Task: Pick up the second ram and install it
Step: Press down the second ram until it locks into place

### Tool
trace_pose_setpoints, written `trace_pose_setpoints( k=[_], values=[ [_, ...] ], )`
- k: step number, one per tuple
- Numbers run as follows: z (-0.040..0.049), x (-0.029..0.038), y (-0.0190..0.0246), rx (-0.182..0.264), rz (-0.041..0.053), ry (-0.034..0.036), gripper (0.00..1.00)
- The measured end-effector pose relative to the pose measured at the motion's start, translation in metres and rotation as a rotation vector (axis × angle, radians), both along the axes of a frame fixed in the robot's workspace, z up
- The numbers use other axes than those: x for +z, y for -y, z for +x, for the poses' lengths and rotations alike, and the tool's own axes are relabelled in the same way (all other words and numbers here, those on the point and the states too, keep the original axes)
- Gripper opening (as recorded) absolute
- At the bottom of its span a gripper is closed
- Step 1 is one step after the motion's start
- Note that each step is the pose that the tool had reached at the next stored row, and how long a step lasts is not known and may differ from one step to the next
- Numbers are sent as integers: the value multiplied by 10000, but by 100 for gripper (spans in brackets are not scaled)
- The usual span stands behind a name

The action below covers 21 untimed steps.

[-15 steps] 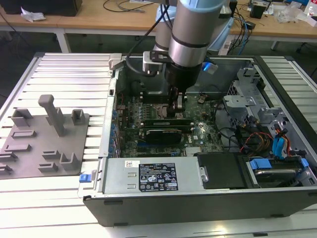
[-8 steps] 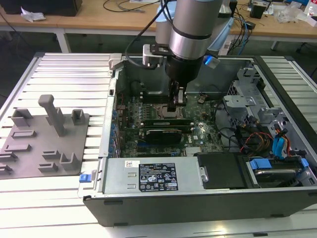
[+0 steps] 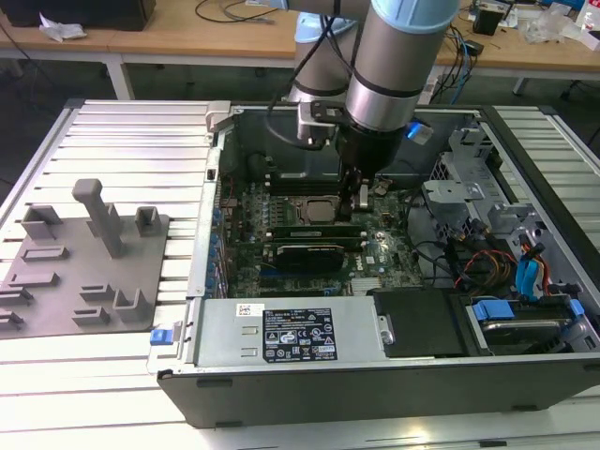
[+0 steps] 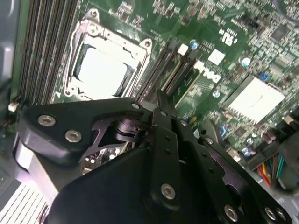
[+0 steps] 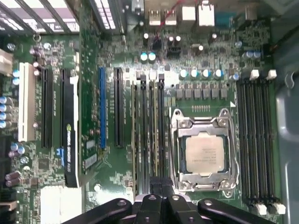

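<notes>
- End effector (image 5: 162, 189) low inside the open computer case (image 3: 214, 234), over the memory slots beside the processor socket (image 5: 204, 151)
- Fingers drawn together, no visible gap; cannot tell if they pinch anything
- Second ram (image 5: 152, 135) stands in a slot of that bank, directly at the fingertips

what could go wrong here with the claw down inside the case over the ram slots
1. The claw sits low over the ram slots right beside the open processor socket; a sideways slip could hit the exposed processor.
2. The slots are narrow and closely packed, so a slightly tilted stick could miss its slot or seat unevenly.
3. The arm reaches deep into the case near loose cables, which could snag.
</notes>
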<state>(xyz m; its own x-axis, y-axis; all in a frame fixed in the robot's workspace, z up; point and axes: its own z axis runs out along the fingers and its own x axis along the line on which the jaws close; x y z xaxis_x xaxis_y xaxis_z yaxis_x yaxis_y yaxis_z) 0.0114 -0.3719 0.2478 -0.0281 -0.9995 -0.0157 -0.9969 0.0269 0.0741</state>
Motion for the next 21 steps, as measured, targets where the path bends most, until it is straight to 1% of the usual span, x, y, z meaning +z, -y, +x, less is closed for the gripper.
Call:
trace_pose_setpoints(
  k=[2, 4, 6, 7, 8, 10, 13, 14, 15, 16, 18, 20, 21],
  values=[
    [42, -13, -3, 5, 11, -4, 11],
    [64, -19, -5, 8, 55, -3, 11],
    [95, -29, -35, 75, 67, -4, 11],
    [106, -32, -54, 130, 69, -4, 11],
    [137, -47, -82, 174, 70, -4, 11],
    [206, -90, -81, 181, 46, -12, 11],
    [219, -102, -38, 180, 7, -14, 11],
    [219, -102, -7, 180, -4, -13, 11],
    [218, -102, 45, 180, -10, -13, 11],
    [218, -112, 76, 180, -10, -13, 11],
    [219, -126, 74, 180, -5, -12, 11],
    [219, -129, 67, 182, 54, -12, 11],
    [218, -128, 72, 180, 54, -13, 11]
  ],
)
